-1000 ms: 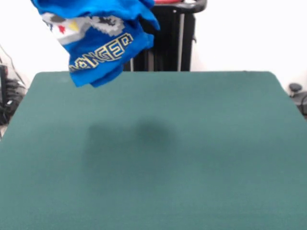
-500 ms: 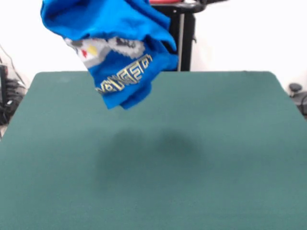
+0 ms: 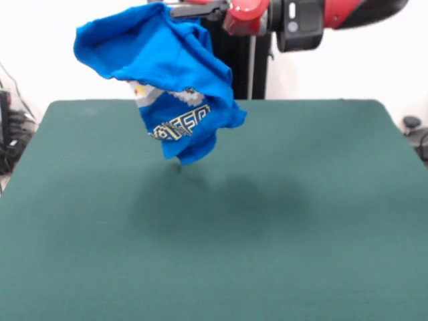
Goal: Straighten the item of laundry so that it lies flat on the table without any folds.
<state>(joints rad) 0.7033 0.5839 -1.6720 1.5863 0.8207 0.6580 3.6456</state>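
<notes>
The item of laundry (image 3: 164,67), a bright blue T-shirt with yellow-and-white lettering, hangs bunched and folded in the air over the far left part of the table (image 3: 301,200). Its lowest tip dangles just above the green top. My gripper (image 3: 177,9) is at the picture's top edge, shut on the shirt's upper edge, with the red and black arm (image 3: 294,17) stretching off to the right. The fingertips are buried in the cloth.
A black pedestal (image 3: 244,67) stands behind the table's far edge. Cables and dark gear (image 3: 10,137) lie off the left side, and a small dark object (image 3: 412,124) sits off the right corner. The shirt's shadow falls on the table's middle.
The shirt has come lower and to the right, its tip now near the table top. The arm and gripper have dropped into view at the top.
</notes>
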